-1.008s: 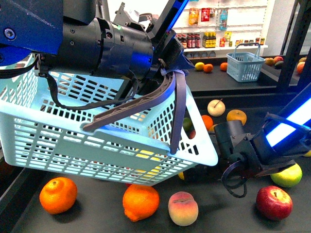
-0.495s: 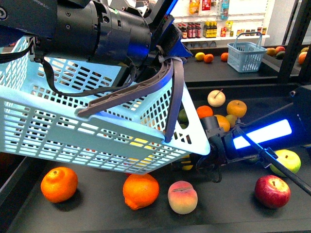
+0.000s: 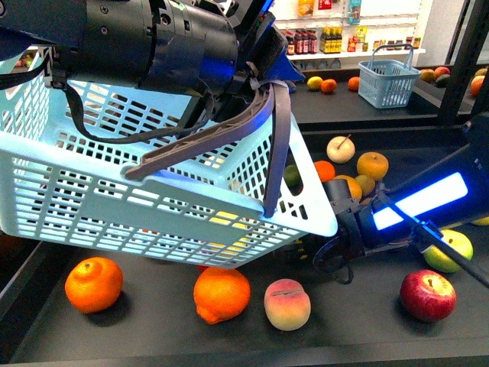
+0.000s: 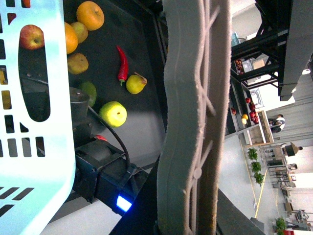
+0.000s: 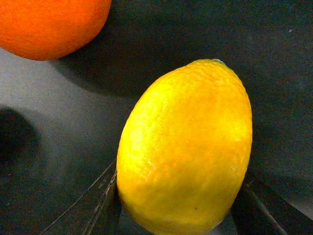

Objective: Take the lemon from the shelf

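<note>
holds a pale blue basket (image 3: pixel 153 206) tilted in the air above the shelf (image 3: pixel 359 340) by its grey handle (image 3: pixel 267 145), left gripper (image 3: pixel 267 80) clenched on the top of that handle. reaches the right arm (image 3: pixel 416 202) in low under the basket's near corner, tip hidden there in the front view. shows, in the right wrist view, the lemon (image 5: pixel 186 147) filling the middle, down on the dark tray floor of the shelf, with an orange (image 5: pixel 49 24) near it but apart. has the right gripper (image 5: pixel 180 176) set around the lemon, dark fingers (image 5: pixel 100 205) close against both its sides; cannot tell whether squeezing it or merely flanking it. along the tray's front edge, well clear of the arm: a peach (image 3: pixel 287 304) and a red apple (image 3: pixel 428 295); just beside the arm, a green apple (image 3: pixel 448 248).
</note>
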### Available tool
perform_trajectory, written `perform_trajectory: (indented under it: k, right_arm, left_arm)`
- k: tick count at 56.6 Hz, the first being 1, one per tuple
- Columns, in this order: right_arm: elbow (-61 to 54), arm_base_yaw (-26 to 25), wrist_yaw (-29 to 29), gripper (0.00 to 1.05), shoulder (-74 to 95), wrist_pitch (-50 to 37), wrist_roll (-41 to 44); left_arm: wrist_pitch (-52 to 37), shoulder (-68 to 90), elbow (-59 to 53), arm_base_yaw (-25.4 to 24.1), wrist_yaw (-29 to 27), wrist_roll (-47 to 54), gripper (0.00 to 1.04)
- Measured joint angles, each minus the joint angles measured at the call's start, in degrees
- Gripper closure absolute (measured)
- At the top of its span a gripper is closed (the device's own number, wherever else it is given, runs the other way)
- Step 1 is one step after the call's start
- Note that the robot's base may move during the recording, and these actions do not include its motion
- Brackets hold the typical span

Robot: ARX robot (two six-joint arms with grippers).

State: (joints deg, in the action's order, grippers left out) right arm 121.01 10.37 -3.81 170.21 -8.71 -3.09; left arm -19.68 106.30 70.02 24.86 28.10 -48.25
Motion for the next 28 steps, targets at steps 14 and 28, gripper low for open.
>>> perform_trajectory:
  k: [14,28]
  right_arm:
    - [-22.1,-5.0,-1.7,0.51,-17.7,-11.9,4.5]
    - [-42.6,-12.7,-5.3,0.51,-34.8,-18.9,7.6]
  left_arm:
    - [0.0,0.0,0.0,0.0,0.0,-0.2,0.95]
    - [0.0,0.0,0.0,0.0,0.0,-0.1,0.95]
